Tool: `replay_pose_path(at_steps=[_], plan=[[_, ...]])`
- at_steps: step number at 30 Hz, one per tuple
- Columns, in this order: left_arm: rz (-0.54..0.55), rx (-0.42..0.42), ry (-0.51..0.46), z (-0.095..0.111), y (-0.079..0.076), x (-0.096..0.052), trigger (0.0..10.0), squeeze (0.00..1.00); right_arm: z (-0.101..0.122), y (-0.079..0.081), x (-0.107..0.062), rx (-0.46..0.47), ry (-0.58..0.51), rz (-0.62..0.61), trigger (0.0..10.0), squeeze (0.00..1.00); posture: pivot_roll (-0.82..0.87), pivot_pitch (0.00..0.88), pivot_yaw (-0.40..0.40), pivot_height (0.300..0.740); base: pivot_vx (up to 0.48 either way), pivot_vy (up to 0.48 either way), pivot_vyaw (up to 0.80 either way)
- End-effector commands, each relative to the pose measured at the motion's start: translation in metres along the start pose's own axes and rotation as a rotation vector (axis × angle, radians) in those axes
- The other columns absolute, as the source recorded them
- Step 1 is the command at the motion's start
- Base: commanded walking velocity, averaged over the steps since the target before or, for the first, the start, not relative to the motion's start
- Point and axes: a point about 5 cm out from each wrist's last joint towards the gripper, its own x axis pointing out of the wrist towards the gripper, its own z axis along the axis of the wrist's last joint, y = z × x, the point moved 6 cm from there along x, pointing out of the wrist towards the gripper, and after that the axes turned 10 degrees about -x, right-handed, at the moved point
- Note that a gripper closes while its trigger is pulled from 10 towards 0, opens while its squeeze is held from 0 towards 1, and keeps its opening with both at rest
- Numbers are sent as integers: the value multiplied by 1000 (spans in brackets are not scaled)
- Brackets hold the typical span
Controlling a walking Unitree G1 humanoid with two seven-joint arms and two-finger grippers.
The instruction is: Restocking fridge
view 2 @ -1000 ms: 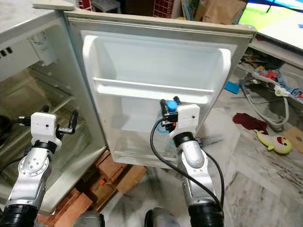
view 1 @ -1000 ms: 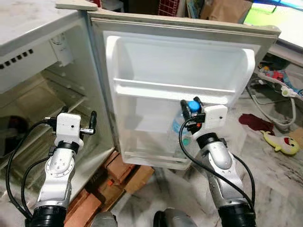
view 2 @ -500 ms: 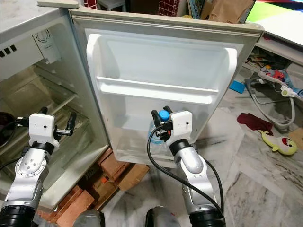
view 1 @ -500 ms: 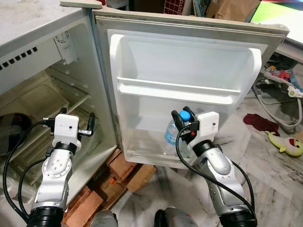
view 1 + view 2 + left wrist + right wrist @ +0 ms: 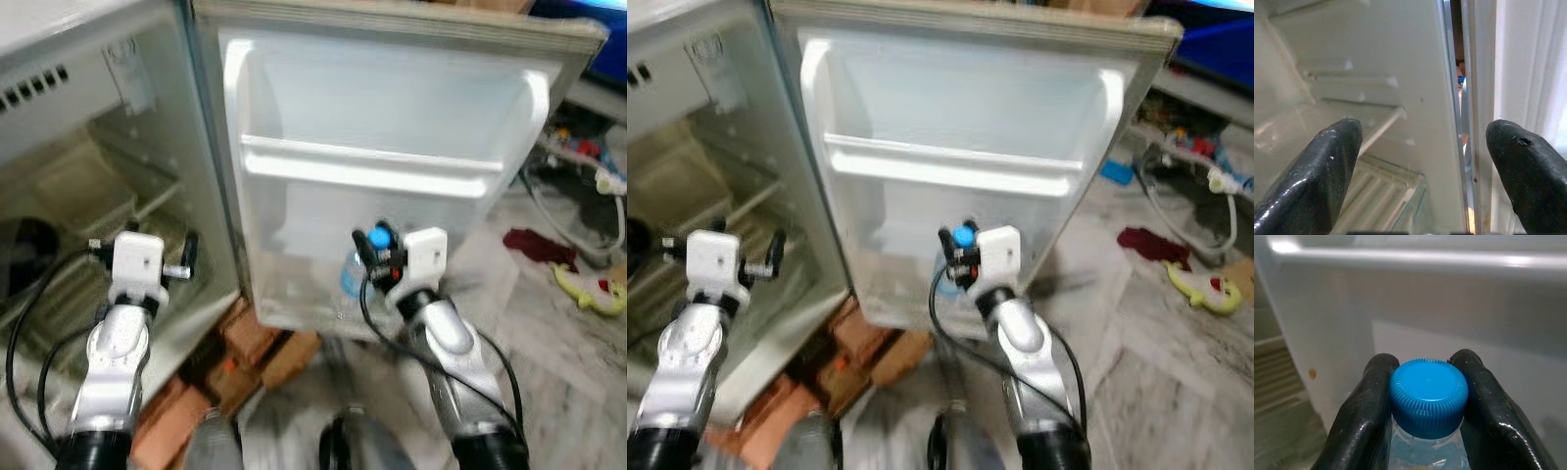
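A clear water bottle (image 5: 354, 277) with a blue cap (image 5: 1428, 396) stands upright in front of the lower part of the open fridge door (image 5: 382, 117). My right gripper (image 5: 376, 243) is shut on the bottle's neck just under the cap, its black fingers (image 5: 1368, 413) pressed on both sides. The bottle's base is at the door's lower shelf (image 5: 294, 308). My left gripper (image 5: 160, 262) is open and holds nothing, level with the fridge body's front edge near the wire shelves (image 5: 1386, 196).
The fridge cabinet (image 5: 69, 186) stands open on my left, resting on bricks (image 5: 245, 352). The door's upper shelf rail (image 5: 372, 168) crosses above the bottle. A red cloth (image 5: 534, 245), a yellow toy (image 5: 588, 289) and cables lie on the marble floor at right.
The view has shifted and blurred, so the camera has moved. My right gripper and the bottle sit lower and a little further left than they were against the door; the left arm keeps its pose.
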Motion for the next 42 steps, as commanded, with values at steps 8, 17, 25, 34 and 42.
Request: replay_pose_path(at_steps=[8,17,25,34,42], plan=[[-6,-8,8,0,-3,1,10000,0,7,-4,3,-42,-40,-20,10000,0,28,123,-65,622,0,0,0],[-17,2,-13,4,-3,3,10000,0,16,-9,7,-88,-83,-34,10000,0,24,124,-60,622,0,0,0],[-22,2,-23,6,-4,3,10000,0,20,-9,11,-117,-107,-44,10000,0,25,124,-62,622,194,0,0],[-27,5,-25,5,-6,3,10000,0,21,-9,12,-134,-114,-43,10000,0,25,125,-64,622,284,0,0],[-34,6,-24,5,-8,3,10000,0,20,-19,10,-160,-110,-89,10000,0,25,126,-63,622,291,0,0]])
